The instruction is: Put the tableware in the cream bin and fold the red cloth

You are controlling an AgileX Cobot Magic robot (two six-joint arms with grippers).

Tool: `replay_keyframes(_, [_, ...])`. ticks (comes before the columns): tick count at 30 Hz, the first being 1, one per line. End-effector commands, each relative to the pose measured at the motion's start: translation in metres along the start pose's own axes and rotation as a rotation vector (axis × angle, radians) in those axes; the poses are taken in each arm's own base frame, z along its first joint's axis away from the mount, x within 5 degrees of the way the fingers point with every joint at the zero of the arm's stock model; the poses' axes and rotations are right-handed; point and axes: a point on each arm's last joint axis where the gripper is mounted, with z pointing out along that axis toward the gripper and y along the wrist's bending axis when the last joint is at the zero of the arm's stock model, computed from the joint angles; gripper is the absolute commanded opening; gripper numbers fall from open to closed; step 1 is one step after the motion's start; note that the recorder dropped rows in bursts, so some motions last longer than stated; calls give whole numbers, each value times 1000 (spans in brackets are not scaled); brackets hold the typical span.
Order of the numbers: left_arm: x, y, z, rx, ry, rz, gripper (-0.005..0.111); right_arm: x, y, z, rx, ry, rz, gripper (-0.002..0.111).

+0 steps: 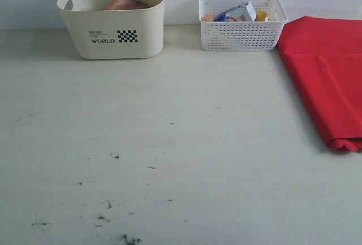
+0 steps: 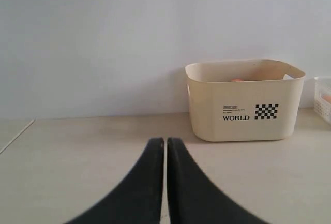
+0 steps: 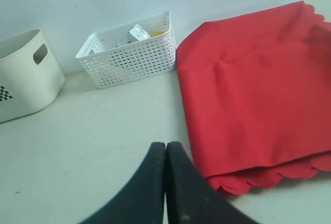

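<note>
The cream bin (image 1: 113, 21) stands at the back left of the table, with the round brown plate (image 1: 125, 4) showing inside it. The same cream bin (image 2: 243, 102) shows in the left wrist view, some way beyond my left gripper (image 2: 165, 141), which is shut and empty. The red cloth (image 1: 325, 75) lies folded at the right side of the table. In the right wrist view the red cloth (image 3: 253, 84) has layered scalloped edges, and my right gripper (image 3: 165, 145) is shut and empty well above the table, back from the cloth. Neither gripper appears in the exterior view.
A white lattice basket (image 1: 242, 23) holding a blue-white carton (image 1: 237, 12) and food stands at the back between bin and cloth. The basket (image 3: 129, 50) also shows in the right wrist view. Dark scuff marks (image 1: 113, 222) dot the near table. A wall runs behind.
</note>
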Motion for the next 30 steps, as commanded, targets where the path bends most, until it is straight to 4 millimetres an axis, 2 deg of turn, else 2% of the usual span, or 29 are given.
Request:
replay_keyframes(1, [0,0,0,1,-6,-9,5,1,0,-7,-18,-50,-30,0])
replay_keyframes(12, [0,0,0,1,-6,-9,5,0,0,-9,-15,-74,-135,0])
replay_keyframes(30, [0,0,0,1,-6,-9,5,0,0,-9,-15,-74,-133,0])
